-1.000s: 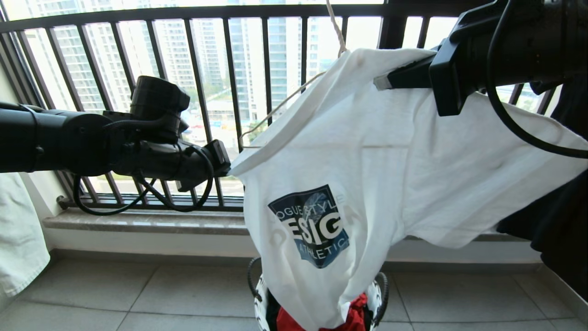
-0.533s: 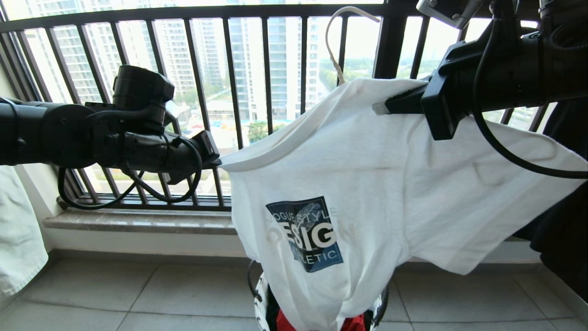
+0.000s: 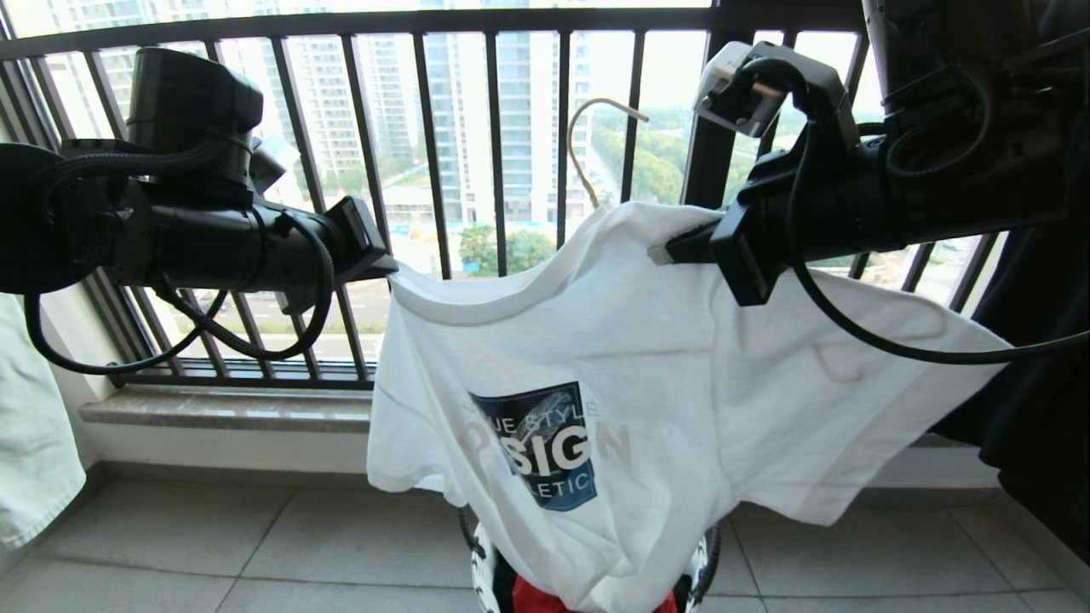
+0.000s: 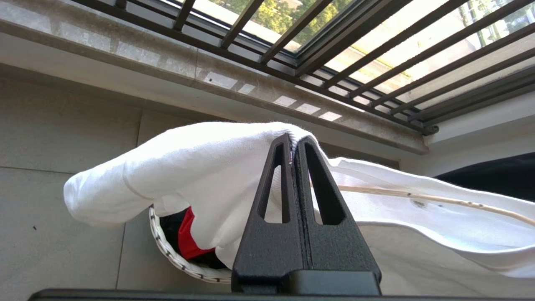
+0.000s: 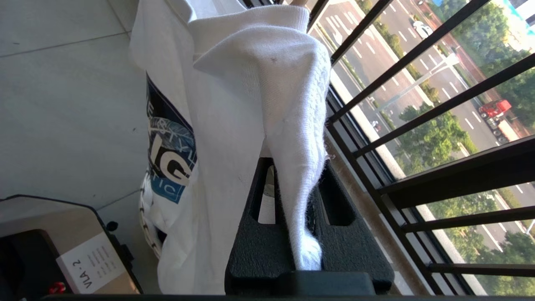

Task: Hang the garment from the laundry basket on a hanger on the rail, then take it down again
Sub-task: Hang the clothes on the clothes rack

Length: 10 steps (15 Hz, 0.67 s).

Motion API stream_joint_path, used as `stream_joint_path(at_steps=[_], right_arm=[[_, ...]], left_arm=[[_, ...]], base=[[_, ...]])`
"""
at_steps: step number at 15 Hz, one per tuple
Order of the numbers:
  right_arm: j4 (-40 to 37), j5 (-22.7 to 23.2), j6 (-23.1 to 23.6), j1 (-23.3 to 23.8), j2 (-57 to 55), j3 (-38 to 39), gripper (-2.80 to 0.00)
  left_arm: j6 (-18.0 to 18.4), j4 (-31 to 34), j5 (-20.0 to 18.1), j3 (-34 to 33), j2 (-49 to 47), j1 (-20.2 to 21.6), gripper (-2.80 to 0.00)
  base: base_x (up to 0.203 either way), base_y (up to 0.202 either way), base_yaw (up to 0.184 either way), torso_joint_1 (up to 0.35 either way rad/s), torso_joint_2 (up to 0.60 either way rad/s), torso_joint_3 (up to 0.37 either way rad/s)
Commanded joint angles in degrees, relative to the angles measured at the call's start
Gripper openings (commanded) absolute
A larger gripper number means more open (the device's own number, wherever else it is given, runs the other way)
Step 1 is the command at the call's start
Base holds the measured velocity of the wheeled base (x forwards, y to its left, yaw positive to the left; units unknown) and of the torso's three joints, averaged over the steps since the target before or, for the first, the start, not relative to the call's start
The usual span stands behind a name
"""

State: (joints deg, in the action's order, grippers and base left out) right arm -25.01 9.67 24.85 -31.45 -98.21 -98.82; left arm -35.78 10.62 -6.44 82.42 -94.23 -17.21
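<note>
Black barred balcony railing (image 3: 434,170) behind. Held white logo T-shirt (image 3: 647,383) on thin cream wire hanger (image 3: 588,145), above white woven laundry basket (image 4: 175,255); left pincer (image 3: 387,268) and right pincer (image 3: 660,253) each clamped on cloth.

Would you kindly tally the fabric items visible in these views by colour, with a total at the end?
White: 1, the T-shirt held by the left gripper and right gripper.
Pale: 1, a cloth hanging at the left edge.
Black: 1, a garment hanging at the right edge.
Red: 1, fabric in the laundry basket.
Total: 4
</note>
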Motion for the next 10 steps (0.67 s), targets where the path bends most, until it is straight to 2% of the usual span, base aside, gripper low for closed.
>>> stream_joint_path(at_steps=[1,3,6,8,10], right_arm=[[5.7,0.3,-0.5,-1.8,-0.5,6.2,-2.8],[14.8,0.4,-3.8,-3.9,-0.9,9.6,-2.8],[18.1,0.5,-8.6,-5.0,-0.4,14.4,-2.8],[25.7,0.5,-12.2,-5.1,0.2,19.2,-2.8],[30.8,0.8,-13.5,-5.8,0.8,24.3,-2.8]], left_arm=[[-0.2,1.5,-0.1,0.1,1.4,-1.4,-2.8],[-0.3,1.9,0.0,0.0,1.2,-2.8,-2.8],[-0.3,1.9,0.0,0.0,1.4,-3.0,-2.8],[-0.4,1.9,0.2,-0.6,1.4,-5.3,-2.8],[-0.2,1.8,0.6,-1.0,1.3,-5.9,-2.8]], base=[[0.0,0.0,0.0,0.0,0.0,0.0],[0.0,0.0,0.0,0.0,0.0,0.0],[0.0,0.0,0.0,0.0,0.0,0.0],[0.0,0.0,0.0,0.0,0.0,0.0],[0.0,0.0,0.0,0.0,0.0,0.0]])
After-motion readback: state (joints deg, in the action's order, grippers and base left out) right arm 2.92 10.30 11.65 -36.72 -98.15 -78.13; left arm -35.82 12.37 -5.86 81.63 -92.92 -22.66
